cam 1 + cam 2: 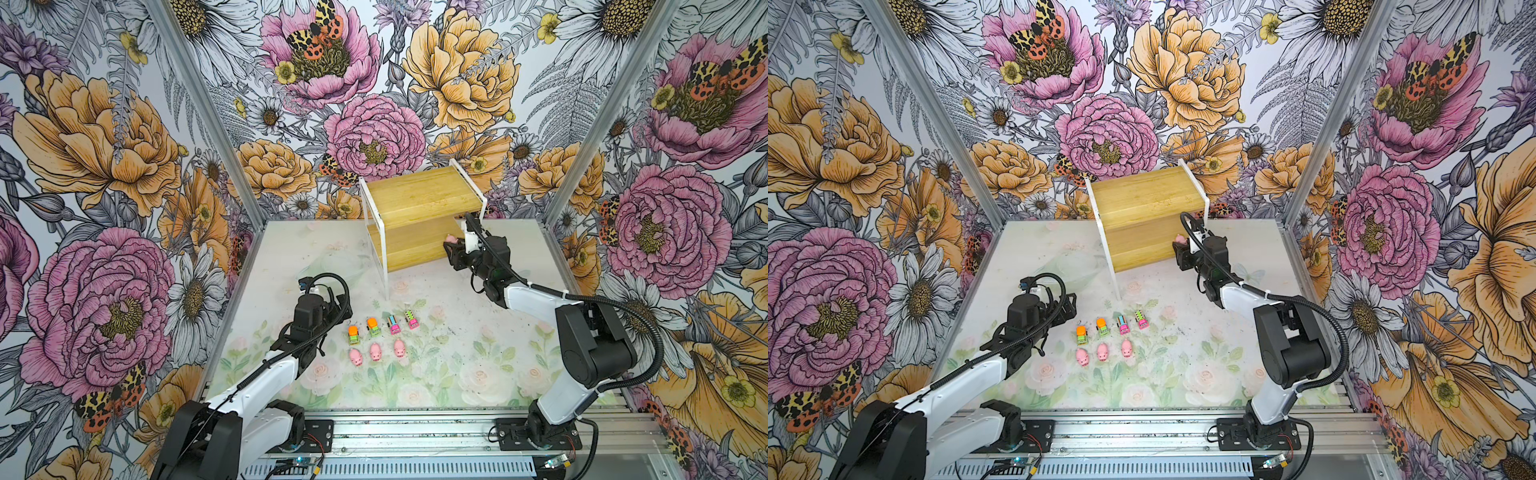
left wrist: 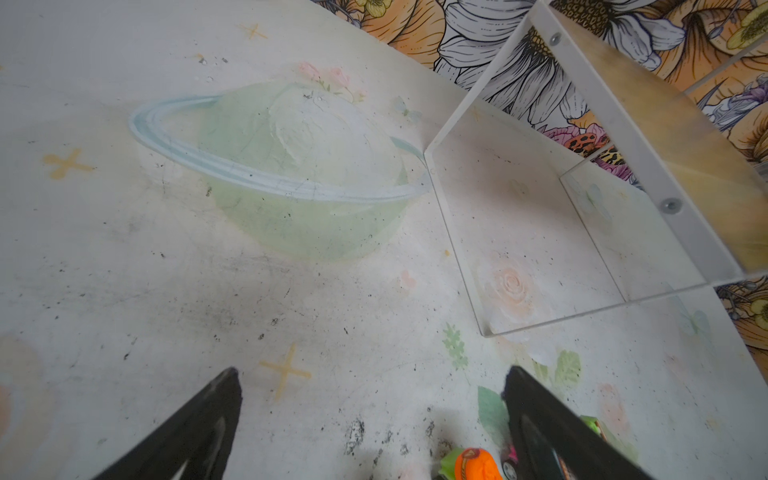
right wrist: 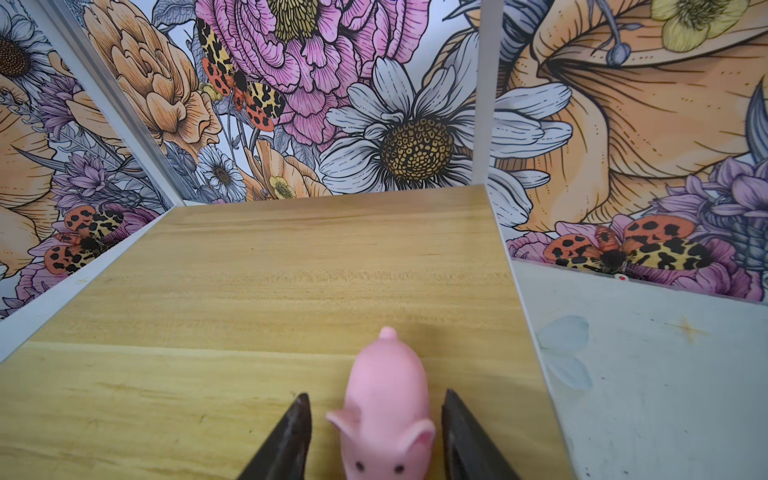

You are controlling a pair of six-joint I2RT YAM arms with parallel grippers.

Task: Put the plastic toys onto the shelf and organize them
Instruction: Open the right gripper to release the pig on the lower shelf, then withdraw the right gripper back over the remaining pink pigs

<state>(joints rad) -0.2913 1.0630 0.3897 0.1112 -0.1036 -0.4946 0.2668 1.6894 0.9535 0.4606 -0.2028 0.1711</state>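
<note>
A pink pig (image 3: 386, 399) stands on the shelf's lower board (image 1: 411, 249), near its right end, seen in both top views (image 1: 1180, 239). My right gripper (image 3: 377, 395) is open around it, with a gap between each finger and the pig. The shelf (image 1: 1142, 199) stands at the back of the table. Several small trucks (image 1: 373, 326) and three more pigs (image 1: 376, 351) lie in two rows on the table in front. My left gripper (image 2: 372, 372) hovers open and empty just left of them, with an orange-topped truck (image 2: 473, 463) near one finger.
The shelf's white frame (image 2: 648, 158) rises close ahead of the left gripper. Flowered walls close the cell at the back and on both sides. The arm bases sit on a metal rail (image 1: 415, 432) at the front edge.
</note>
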